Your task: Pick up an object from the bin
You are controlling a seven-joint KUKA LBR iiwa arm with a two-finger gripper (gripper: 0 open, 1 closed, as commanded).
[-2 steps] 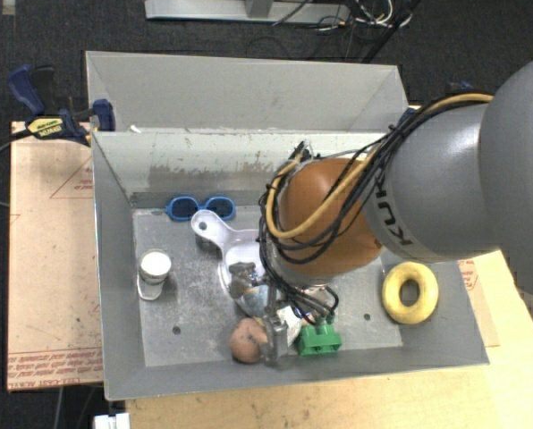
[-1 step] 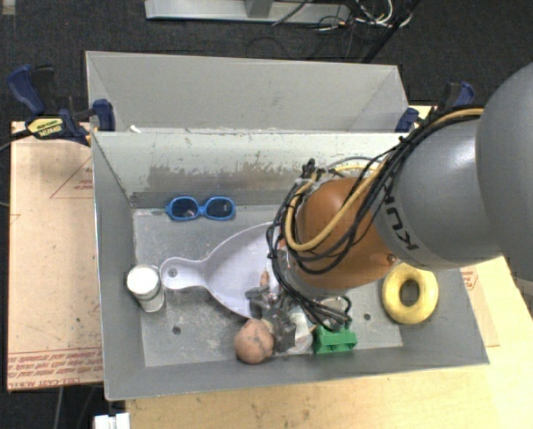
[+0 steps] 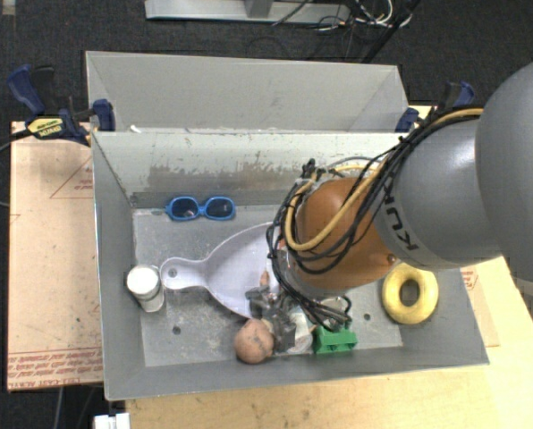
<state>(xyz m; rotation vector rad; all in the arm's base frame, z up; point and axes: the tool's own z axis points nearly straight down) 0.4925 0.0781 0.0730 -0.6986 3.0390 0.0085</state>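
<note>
camera view: gripper (image 3: 281, 322) low in the bin (image 3: 114, 266), among small loose things
a tan ball (image 3: 253, 342) lies just left of it, a green block (image 3: 336, 339) just right, a white scoop (image 3: 215, 271) beyond; whether it is wide or narrow i cannot tell. my guess at the risk: closing here could nudge the ball away or catch the scoop's edge

thing: dull pink-brown ball (image 3: 253, 341), roundish | state: rested on the bin (image 3: 195, 329) floor | place: seen just beside the gripper (image 3: 280, 318), toward the view's lower left
</note>
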